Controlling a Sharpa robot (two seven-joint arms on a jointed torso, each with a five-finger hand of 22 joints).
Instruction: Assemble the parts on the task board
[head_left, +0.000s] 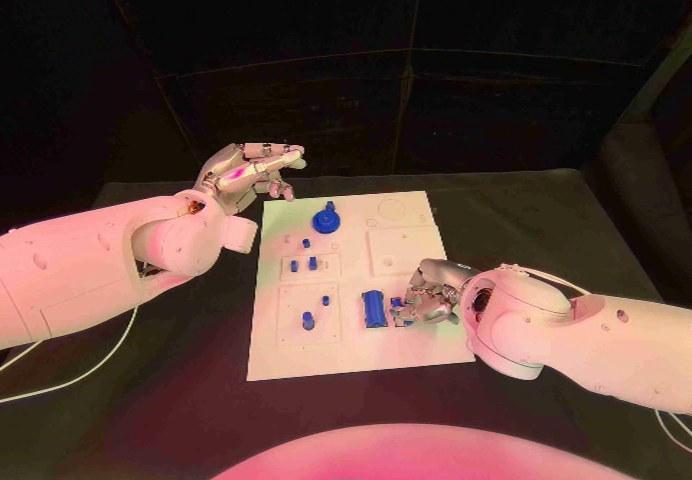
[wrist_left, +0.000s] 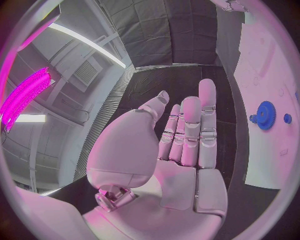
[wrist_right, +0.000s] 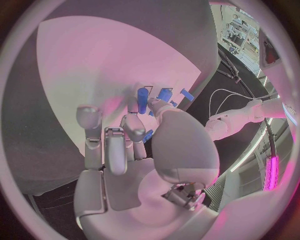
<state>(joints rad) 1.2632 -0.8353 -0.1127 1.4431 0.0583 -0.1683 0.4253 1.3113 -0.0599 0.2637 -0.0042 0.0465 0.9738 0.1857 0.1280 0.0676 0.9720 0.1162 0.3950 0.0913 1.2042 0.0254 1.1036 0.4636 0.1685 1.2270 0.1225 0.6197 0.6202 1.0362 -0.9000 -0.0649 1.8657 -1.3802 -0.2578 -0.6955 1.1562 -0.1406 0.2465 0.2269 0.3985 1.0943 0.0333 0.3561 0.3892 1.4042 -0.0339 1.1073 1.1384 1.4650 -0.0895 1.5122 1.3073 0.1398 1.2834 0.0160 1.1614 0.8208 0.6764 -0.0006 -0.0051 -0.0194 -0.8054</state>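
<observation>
Fingers of my left hand (head_left: 248, 172) lie straight and close together, holding nothing, just off the task board (head_left: 346, 345); a blue gear (head_left: 327, 218) sits on the board near my fingertips. My right hand (head_left: 433, 295) curls over small blue parts (head_left: 378, 308); I cannot tell whether it grips any.

black table (head_left: 577, 230), dark curtained backdrop, pink light strip (wrist_left: 25, 92)

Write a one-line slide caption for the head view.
Right hand works among blue parts on the white task board; left hand hovers empty beyond the board's corner, near the blue gear.
</observation>
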